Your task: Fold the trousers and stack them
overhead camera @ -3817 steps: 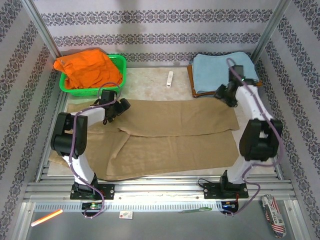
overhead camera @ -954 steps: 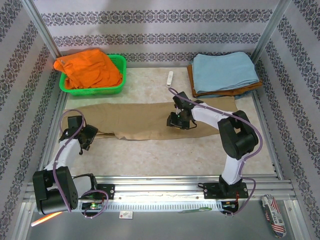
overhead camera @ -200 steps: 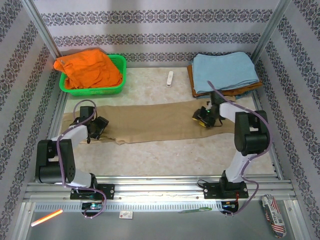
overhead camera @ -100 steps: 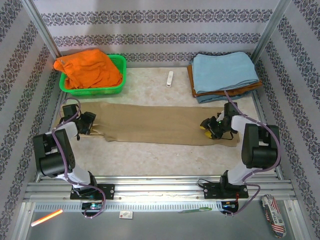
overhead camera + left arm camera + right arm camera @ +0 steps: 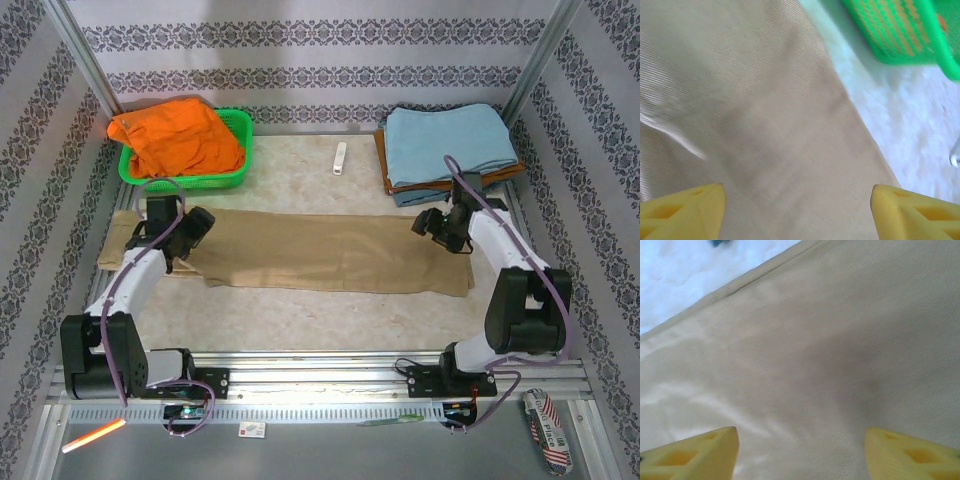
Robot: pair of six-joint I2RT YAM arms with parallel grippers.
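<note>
Lying flat across the middle of the table [image 5: 330,325], the trousers [image 5: 330,252] form one long khaki band, apparently leg on leg, running from the left rail to just short of the right one. The cloth looks light, thin and limp. It should sag and drape when lifted, crease easily, and probably drag rather than glide on the pale surface. A pinch at the end corners or along an edge would likely carry it better than a grab mid-panel. The left gripper [image 5: 190,228] hovers over the band's left end, its yellow fingers [image 5: 682,210] spread wide with bare cloth below and nothing pinched. The right gripper [image 5: 440,226] hangs over the right end, fingers [image 5: 912,452] likewise apart and empty. The band's far edge passes near the green basket [image 5: 190,183] on the left, and its right end lies just in front of the blue stack [image 5: 450,140]. Open room is the bare strip between the band and the near rail, plus the patch behind it around a small white object [image 5: 340,158]. The side rails crowd both ends.
</note>
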